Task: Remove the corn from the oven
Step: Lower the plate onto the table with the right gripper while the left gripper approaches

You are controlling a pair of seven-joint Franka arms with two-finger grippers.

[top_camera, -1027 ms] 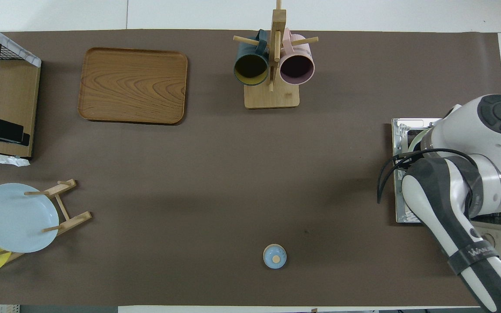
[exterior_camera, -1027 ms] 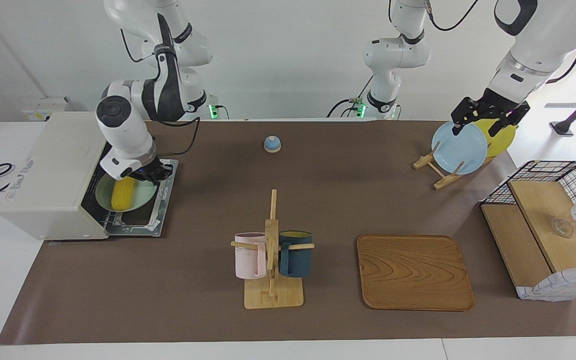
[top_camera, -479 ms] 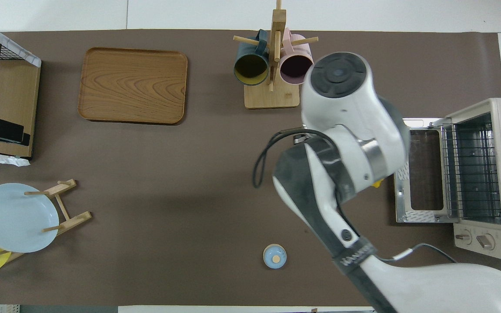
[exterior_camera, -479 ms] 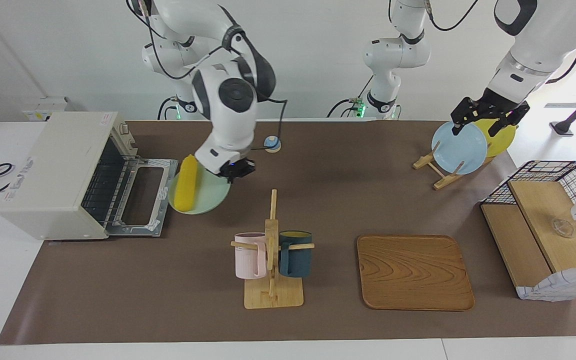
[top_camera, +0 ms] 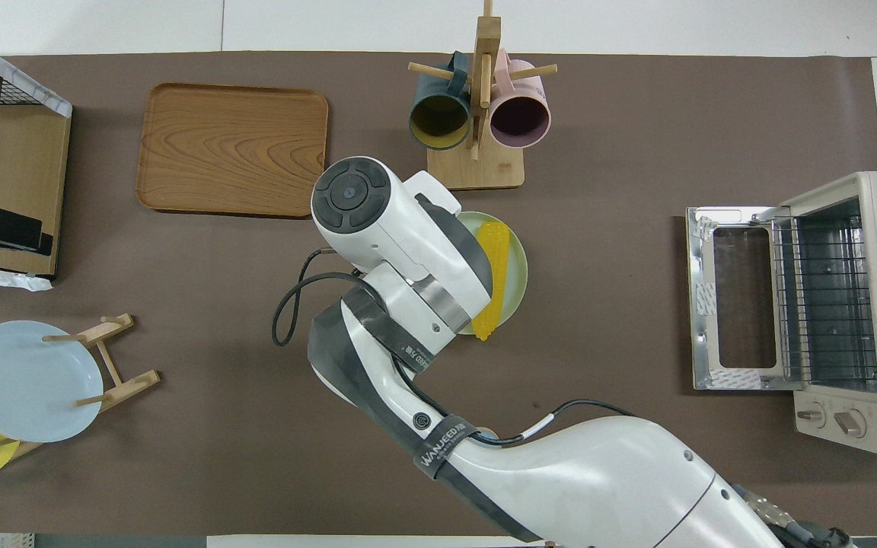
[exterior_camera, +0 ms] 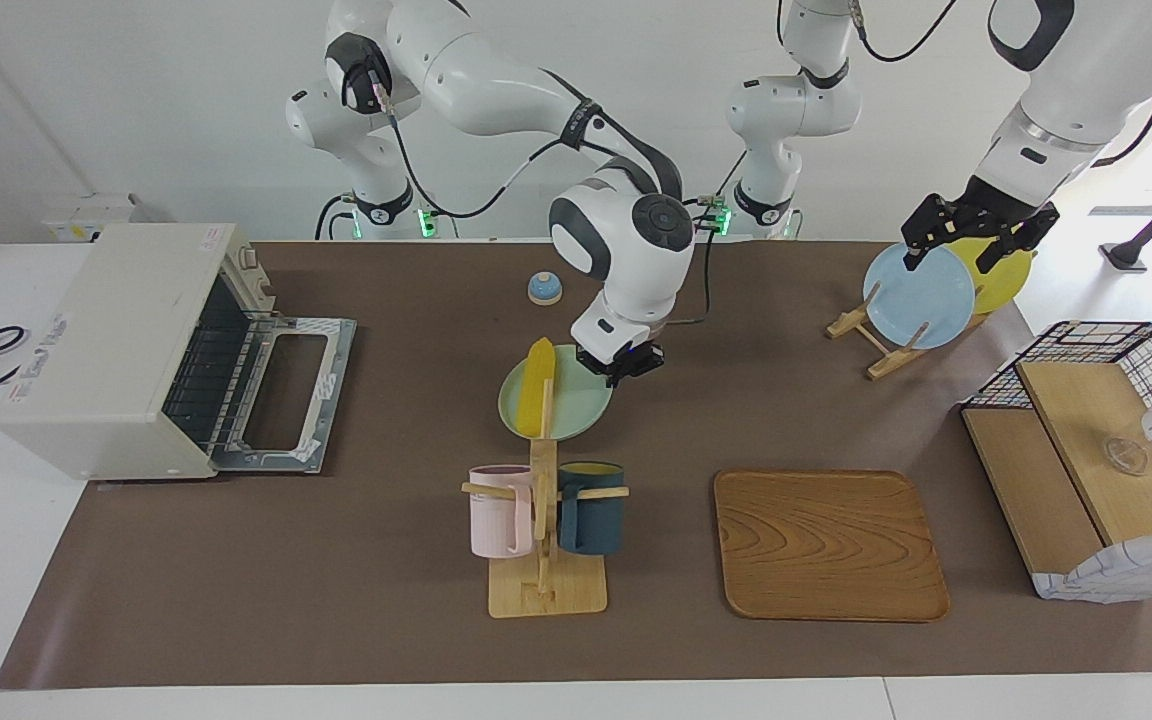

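The yellow corn [exterior_camera: 539,387] lies on a pale green plate [exterior_camera: 576,412] that my right gripper [exterior_camera: 621,366] holds by its rim, shut on it, low over the middle of the table beside the mug rack [exterior_camera: 543,520]. In the overhead view the corn [top_camera: 493,255] and plate [top_camera: 519,266] show partly under the right arm. The cream-white oven [exterior_camera: 106,340] stands at the right arm's end of the table, its door [exterior_camera: 286,395] down and its wire rack bare. My left gripper [exterior_camera: 971,240] waits, open, high up by the wire shelf.
A blue bell [exterior_camera: 544,288] sits nearer to the robots than the plate. A wooden tray [exterior_camera: 829,545] lies beside the mug rack. A plate rack [exterior_camera: 881,340] with a blue and a yellow plate and a wire shelf [exterior_camera: 1096,460] stand at the left arm's end.
My right gripper has pulled the green plate with the corn out of the oven and carried it toward the table's middle, beside the mug rack. The left arm has not moved.
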